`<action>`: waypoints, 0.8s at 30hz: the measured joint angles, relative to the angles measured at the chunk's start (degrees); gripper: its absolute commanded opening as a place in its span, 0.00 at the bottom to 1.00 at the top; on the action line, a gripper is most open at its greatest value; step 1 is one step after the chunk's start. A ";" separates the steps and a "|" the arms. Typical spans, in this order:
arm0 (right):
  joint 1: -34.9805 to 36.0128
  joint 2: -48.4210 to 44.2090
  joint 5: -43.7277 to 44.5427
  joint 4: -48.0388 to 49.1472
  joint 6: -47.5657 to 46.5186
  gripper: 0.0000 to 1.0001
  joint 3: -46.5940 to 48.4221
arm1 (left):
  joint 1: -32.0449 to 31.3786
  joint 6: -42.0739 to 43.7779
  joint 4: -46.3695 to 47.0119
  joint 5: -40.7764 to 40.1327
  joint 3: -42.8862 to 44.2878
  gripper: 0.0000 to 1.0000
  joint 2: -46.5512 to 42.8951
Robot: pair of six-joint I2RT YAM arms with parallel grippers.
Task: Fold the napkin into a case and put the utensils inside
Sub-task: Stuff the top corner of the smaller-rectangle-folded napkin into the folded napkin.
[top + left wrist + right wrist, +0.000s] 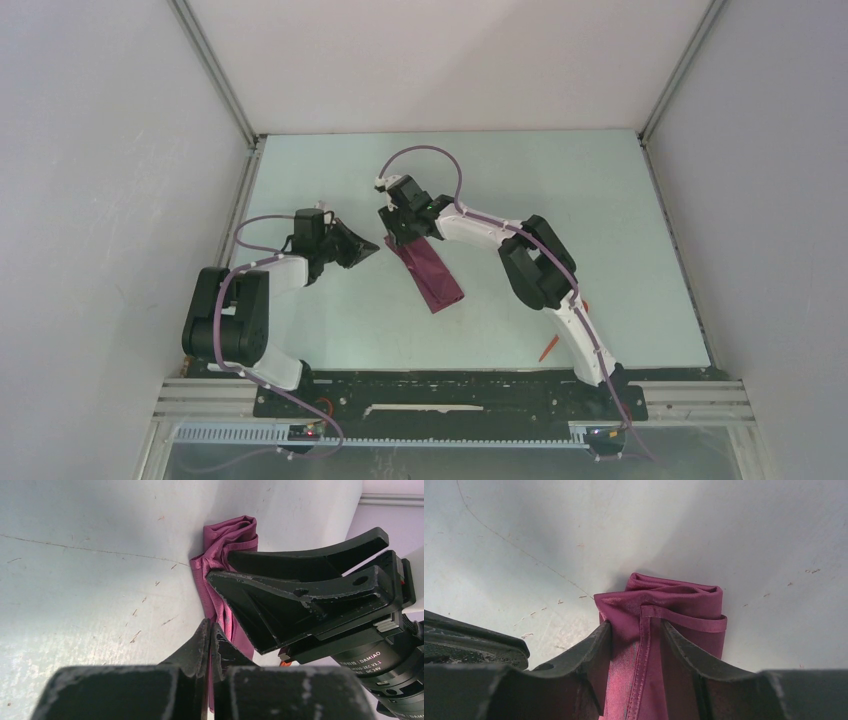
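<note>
R hand (pixel 636 629), wrist bent down over mid-counter (pixel 560 180), is closing on far end of folded napkin (pixel 432 272), a narrow strip lying diag. toward the bases; L hand (pixel 210 630), tips pressed together, seemingly empty, sits just beside it.

You are reading the only legible print from the left wrist camera, where it is sitting in white on the black round motor housing (pixel 372 662) of the right arm. The top line is spelling "DAMIAO" after a thin upright bar, and the few small characters before that bar are coming through too fine to make out. Below it, a smaller line is ending in "2EC V1.1", its beginning curving out of sight around the housing, and a last line is reading "DC24V".
</note>
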 measured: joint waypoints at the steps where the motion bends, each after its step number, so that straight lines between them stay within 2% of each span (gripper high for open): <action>1: -0.02 0.02 0.15 0.00 0.02 0.43 0.02 | 0.00 0.00 0.00 -0.02 -0.02 0.03 0.02; 12: -0.24 1.07 1.66 -0.39 0.48 0.08 1.55 | 0.00 0.02 0.00 -0.02 -0.35 0.03 0.00; 15: -0.39 1.07 1.68 -0.83 0.46 0.00 1.75 | -0.02 0.11 -0.11 -0.07 -0.35 0.08 0.00; 24: -1.97 -2.21 0.02 -1.09 4.50 0.00 -0.92 | -3.85 3.28 -5.14 -1.60 3.30 0.28 0.31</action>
